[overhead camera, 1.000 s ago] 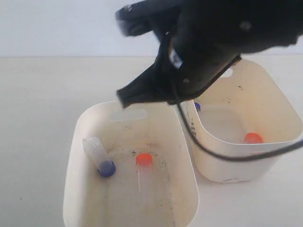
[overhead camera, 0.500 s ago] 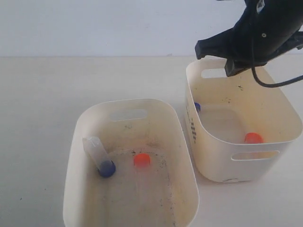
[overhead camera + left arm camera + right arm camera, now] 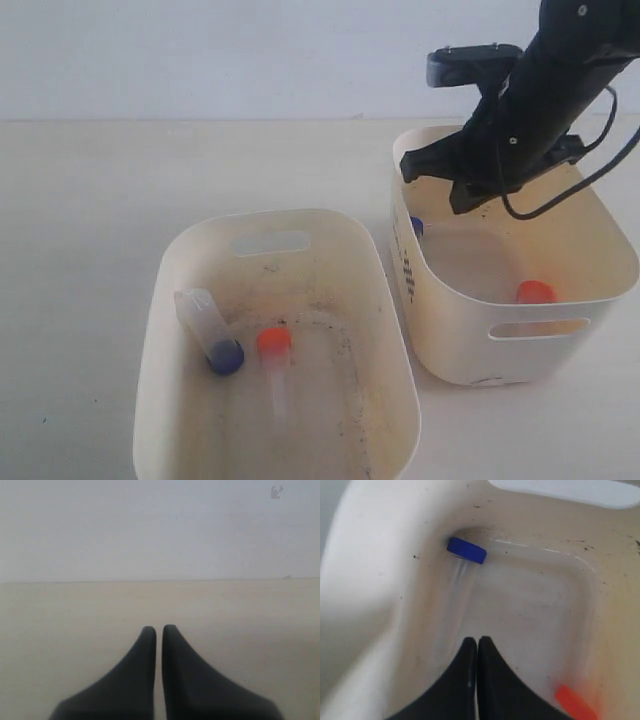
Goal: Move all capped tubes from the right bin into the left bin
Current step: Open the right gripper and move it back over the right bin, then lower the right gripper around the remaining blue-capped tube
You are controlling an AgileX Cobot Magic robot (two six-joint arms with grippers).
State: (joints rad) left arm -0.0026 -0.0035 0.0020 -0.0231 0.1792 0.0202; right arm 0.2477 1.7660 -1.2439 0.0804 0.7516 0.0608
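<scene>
The right bin (image 3: 560, 305) holds two capped tubes: a blue-capped one (image 3: 466, 550) lying along the wall, its cap (image 3: 416, 226) showing in the exterior view, and an orange-capped one (image 3: 535, 292) (image 3: 575, 702) at the near side. My right gripper (image 3: 412, 170) (image 3: 477, 640) hangs over this bin, shut and empty, its tips above the floor beside the blue-capped tube's clear body. The left bin (image 3: 190, 250), with a grimy speckled floor, holds a blue-capped tube (image 3: 210, 330) and an orange-capped tube (image 3: 273, 350). My left gripper (image 3: 159, 628) is shut over bare table, holding nothing.
Both bins stand close together on a pale tabletop (image 3: 100, 200), with a narrow gap between them. A black cable (image 3: 560, 195) loops off the right arm over the right bin. A plain light wall (image 3: 200, 50) runs behind the table.
The right arm swung from above the left bin to the right bin and came down toward it. The orange-capped tube in the left bin shifted slightly left and nearer.
</scene>
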